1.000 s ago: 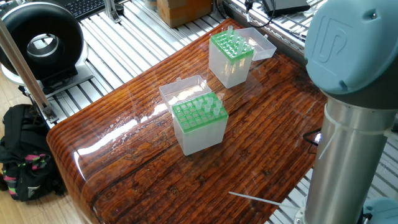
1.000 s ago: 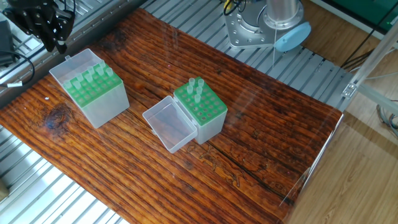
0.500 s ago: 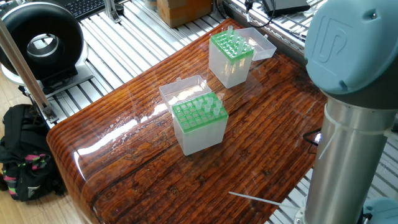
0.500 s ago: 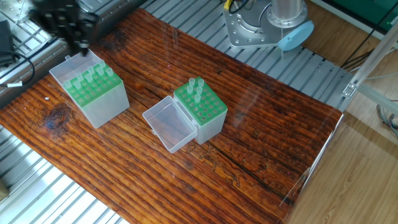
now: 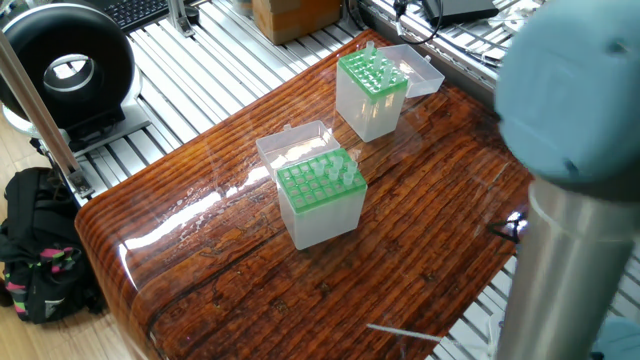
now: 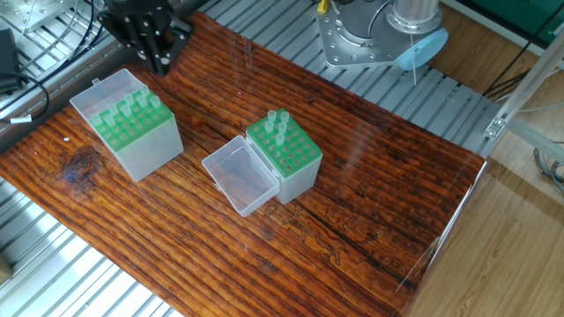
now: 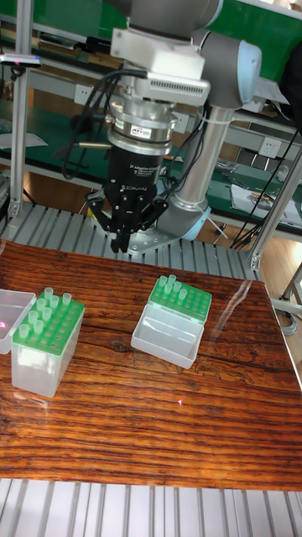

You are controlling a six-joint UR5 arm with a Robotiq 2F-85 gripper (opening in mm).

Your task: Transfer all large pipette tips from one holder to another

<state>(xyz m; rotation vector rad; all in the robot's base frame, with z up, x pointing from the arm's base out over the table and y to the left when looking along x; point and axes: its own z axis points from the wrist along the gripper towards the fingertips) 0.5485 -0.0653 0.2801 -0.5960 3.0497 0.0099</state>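
Black and two-fingered, the gripper (image 7: 123,241) hangs in the air above the wooden table (image 7: 151,403), its fingers (image 7: 117,238) pointing down and drawn close together with nothing between them. It sits above the far edge of the table, between the two boxes and nearer the fuller one (in the other fixed view it hovers just beyond that box (image 6: 159,58)). The fuller holder (image 7: 46,342) stands at one end with its clear lid open behind it; its green rack carries many large pipette tips (image 7: 49,307), upright and whitish. The second holder (image 7: 180,303) stands near the table's middle, its lid (image 7: 168,335) hinged open and lying flat beside it, with only a few tips (image 7: 170,287) clustered in one corner of its rack.
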